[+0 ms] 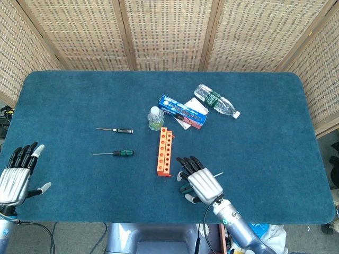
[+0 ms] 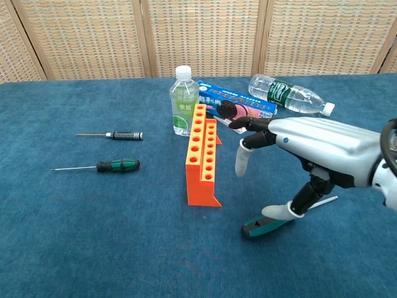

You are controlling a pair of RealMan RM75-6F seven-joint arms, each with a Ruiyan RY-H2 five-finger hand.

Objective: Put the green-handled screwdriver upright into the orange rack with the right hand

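Right now the right hand (image 2: 310, 146) hangs over the green-handled screwdriver (image 2: 268, 224), which lies flat near the table's (image 1: 275, 132) front edge, just right of the orange rack (image 2: 203, 155). Fingers are spread and the thumb is still in the air above the table; nothing is gripped. Over at the front-left corner, the left hand (image 1: 17, 173) sits spread and empty.
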